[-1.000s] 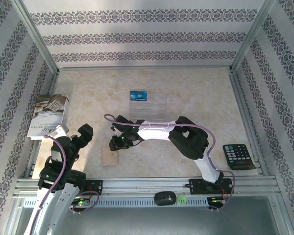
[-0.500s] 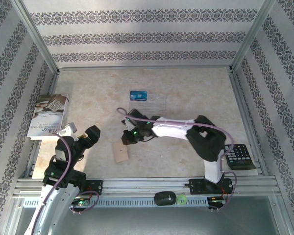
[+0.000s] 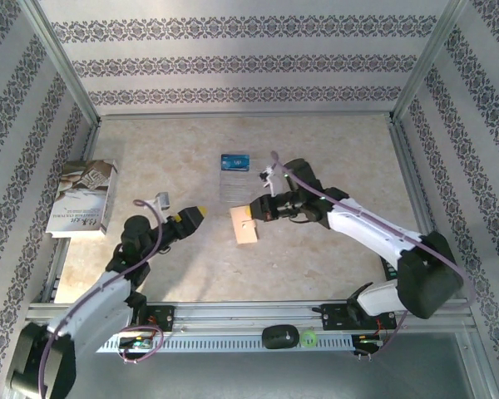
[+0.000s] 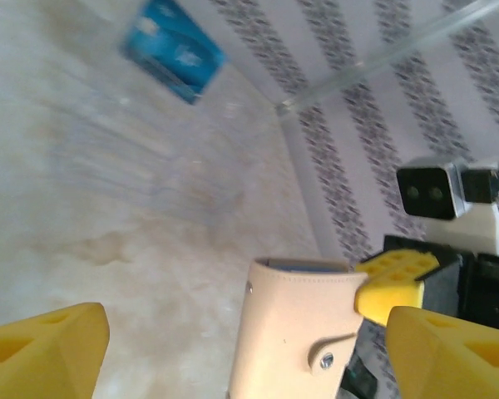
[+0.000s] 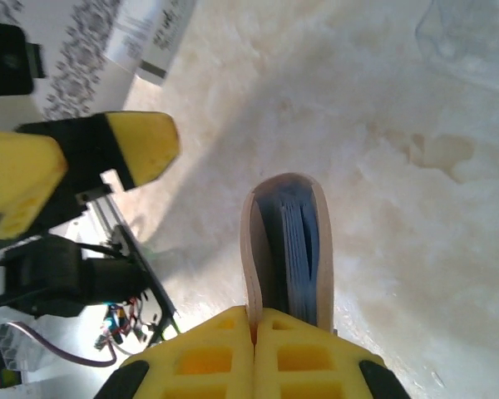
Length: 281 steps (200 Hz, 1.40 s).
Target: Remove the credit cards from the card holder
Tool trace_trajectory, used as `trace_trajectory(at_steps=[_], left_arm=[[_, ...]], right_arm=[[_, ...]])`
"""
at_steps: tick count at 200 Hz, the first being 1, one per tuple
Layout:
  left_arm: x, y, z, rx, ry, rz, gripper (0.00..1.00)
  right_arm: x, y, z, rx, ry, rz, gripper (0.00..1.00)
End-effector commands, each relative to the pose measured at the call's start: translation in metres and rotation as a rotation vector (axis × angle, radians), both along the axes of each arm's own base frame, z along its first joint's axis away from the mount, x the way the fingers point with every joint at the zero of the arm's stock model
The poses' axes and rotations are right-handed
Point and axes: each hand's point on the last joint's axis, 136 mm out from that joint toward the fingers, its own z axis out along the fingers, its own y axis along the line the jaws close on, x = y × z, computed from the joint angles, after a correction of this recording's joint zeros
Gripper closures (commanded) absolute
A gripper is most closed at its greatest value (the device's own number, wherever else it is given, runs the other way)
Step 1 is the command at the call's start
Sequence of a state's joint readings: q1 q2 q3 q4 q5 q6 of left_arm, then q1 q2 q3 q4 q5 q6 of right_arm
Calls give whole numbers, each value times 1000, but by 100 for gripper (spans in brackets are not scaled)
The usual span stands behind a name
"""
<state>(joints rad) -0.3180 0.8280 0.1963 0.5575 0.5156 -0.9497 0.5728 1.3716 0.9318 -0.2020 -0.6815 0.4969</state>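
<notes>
my right hand [image 3: 255,211] pinches the folded tan card holder [image 3: 244,225] by one edge. my left hand [image 3: 192,217] faces it, fingers [image 4: 46,349] spread, not touching. beyond, a blue credit card [image 3: 234,161] lies at the clear tray's [image 3: 266,179] corner on the surface [image 3: 333,150].

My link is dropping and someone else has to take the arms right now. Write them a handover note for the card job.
Right gripper: shut on the card holder, holding it near the table's middle.
Left gripper: open, empty, just left of the holder and pointed at it.
Blue card: lying at the far left corner of the clear tray.
Left: the right wrist view shows stacked blue-grey layers inside the holder; I can't tell if one is a card. Probably bring the left gripper in to check and pull.
</notes>
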Motion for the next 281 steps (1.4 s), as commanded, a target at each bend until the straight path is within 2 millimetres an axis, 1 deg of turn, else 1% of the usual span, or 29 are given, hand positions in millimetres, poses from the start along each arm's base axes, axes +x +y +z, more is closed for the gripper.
trace_trajectory(at_steps=[1, 24, 34, 54, 58, 70, 83, 97, 109, 127, 137, 172, 185, 191, 194, 205, 208, 216, 227, 233, 242, 251, 267, 281], left_arm=[[-2, -26, 73, -102, -295, -132, 16], [0, -52, 82, -134, -337, -233, 19], [3, -62, 85, -160, -345, -270, 18], [8, -72, 93, -234, -382, -312, 15], [11, -74, 90, -241, -364, -319, 15], [14, -85, 92, -239, -366, -355, 17], [8, -94, 99, -235, -398, -386, 19], [6, -96, 105, -235, -425, -390, 21], [6, -97, 107, -233, -429, -400, 23], [6, -103, 105, -238, -415, -426, 32], [7, -105, 104, -241, -405, -434, 41], [10, -102, 104, -234, -395, -403, 76], [14, -101, 100, -209, -367, -374, 91], [16, -101, 97, -192, -352, -353, 98], [17, -100, 96, -184, -343, -339, 100], [20, -97, 89, -136, -312, -277, 100], [20, -96, 89, -121, -314, -262, 100], [24, -93, 79, -62, -262, -205, 100], [31, -83, 63, 37, -175, -105, 100], [32, -78, 57, 81, -143, -63, 100], [32, -71, 50, 127, -114, -11, 100], [32, -63, 48, 150, -94, 52, 100], [32, -54, 45, 185, -60, 118, 100], [33, -53, 49, 209, -44, 146, 100]], right_arm=[[-8, -9, 39, 124, -54, 53, 100], [-4, -23, 66, 214, -87, 34, 100], [-5, -25, 76, 248, -93, 41, 100], [-8, -24, 92, 301, -107, 75, 100], [-9, -23, 95, 309, -108, 79, 100], [-10, -22, 101, 333, -112, 88, 100], [-9, -19, 106, 351, -112, 95, 100], [-7, -17, 107, 356, -111, 100, 100], [-4, -15, 107, 368, -107, 107, 100], [0, -10, 109, 390, -106, 117, 100], [4, -9, 108, 389, -108, 111, 100], [17, -11, 95, 363, -88, 59, 100], [27, -15, 86, 319, -83, -7, 100], [31, -18, 82, 299, -84, -40, 94], [33, -19, 80, 288, -84, -54, 92], [42, -28, 73, 224, -95, -140, 75], [44, -31, 71, 208, -101, -162, 72], [47, -37, 70, 175, -118, -210, 67], [50, -46, 68, 128, -145, -274, 58], [51, -50, 66, 100, -156, -305, 57], [49, -51, 63, 59, -181, -328, 55], [47, -49, 59, 12, -202, -349, 53], [36, -31, 53, -48, -244, -319, 53], [28, -15, 51, -87, -274, -280, 52]])
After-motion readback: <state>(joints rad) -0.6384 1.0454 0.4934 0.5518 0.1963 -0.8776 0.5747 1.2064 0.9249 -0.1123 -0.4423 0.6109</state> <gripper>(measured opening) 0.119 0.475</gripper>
